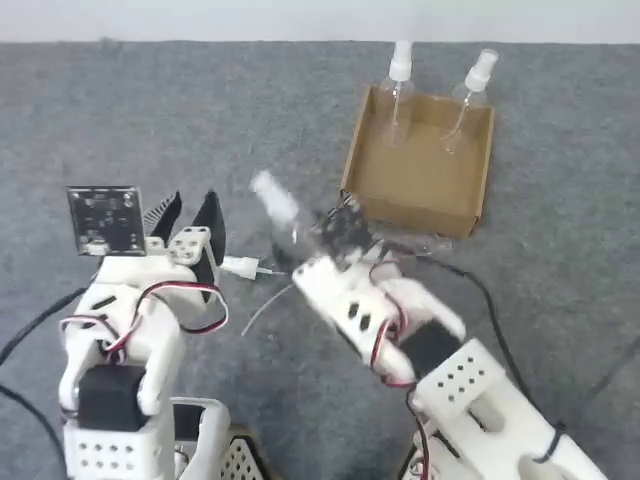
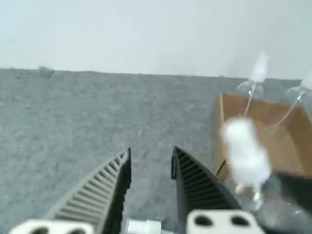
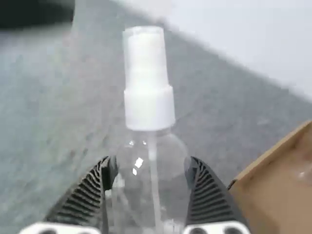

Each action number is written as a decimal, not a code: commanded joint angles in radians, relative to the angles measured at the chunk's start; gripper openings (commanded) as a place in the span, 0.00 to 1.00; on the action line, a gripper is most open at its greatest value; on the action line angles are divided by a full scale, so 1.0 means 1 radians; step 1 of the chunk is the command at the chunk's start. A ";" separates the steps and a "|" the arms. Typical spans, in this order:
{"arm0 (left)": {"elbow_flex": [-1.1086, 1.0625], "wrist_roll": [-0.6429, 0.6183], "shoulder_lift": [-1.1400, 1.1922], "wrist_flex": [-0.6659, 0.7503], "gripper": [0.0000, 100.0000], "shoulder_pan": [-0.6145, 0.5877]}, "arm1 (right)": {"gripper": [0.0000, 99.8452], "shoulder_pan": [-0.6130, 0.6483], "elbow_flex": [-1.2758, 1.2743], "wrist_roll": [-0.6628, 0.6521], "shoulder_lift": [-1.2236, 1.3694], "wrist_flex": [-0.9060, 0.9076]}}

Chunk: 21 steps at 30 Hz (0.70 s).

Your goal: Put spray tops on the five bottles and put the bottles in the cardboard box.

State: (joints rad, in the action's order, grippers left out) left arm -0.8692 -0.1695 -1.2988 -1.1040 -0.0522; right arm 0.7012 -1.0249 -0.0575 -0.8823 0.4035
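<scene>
Slippage is what I fear most. From above, my right gripper [image 1: 322, 236] pinches the held bottle [image 1: 285, 218] by its smooth, clear body, just off the near left corner of the cardboard box [image 1: 405, 208], and the bottle's spray top [image 1: 270, 187] leans away from the box. I judge that the round wall could twist or slide out of the pinch on the way over the rim, or that the bottle could knock one standing bottle [image 1: 398, 95] or its neighbour [image 1: 468, 100] at the box's far wall. My left gripper [image 1: 190, 222] sits well to the left of the box, fingers spread and holding nothing, with a loose spray top [image 1: 240, 266] on the carpet just beside them. From my left wrist, those fingers [image 2: 113, 180] gape apart, and the held bottle shows blurred between them and the box. From my right wrist, my fingers [image 3: 95, 187] press on either side of the bottle's belly. Its white top rises clear of the fingertips, and the box's corner is just beside.
</scene>
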 commanded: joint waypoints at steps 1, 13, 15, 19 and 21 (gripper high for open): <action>-0.064 0.011 -0.018 0.029 0.15 -0.003 | 0.01 -0.074 0.199 0.012 0.130 -0.016; -0.222 0.094 -0.017 0.069 0.29 0.227 | 0.01 -0.090 0.758 0.137 0.585 0.246; -0.257 0.094 -0.017 0.117 0.30 0.227 | 0.01 -0.079 0.790 0.138 0.578 0.318; -0.326 0.094 -0.017 0.227 0.30 0.227 | 0.01 -0.061 0.806 0.137 0.495 0.447; -0.341 0.098 -0.017 0.249 0.30 0.232 | 0.01 -0.042 0.804 0.137 0.437 0.507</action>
State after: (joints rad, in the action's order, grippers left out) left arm -1.1991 -0.0821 -1.2973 -0.9367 0.1718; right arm 0.6306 -0.2946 0.0683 -0.3191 0.8378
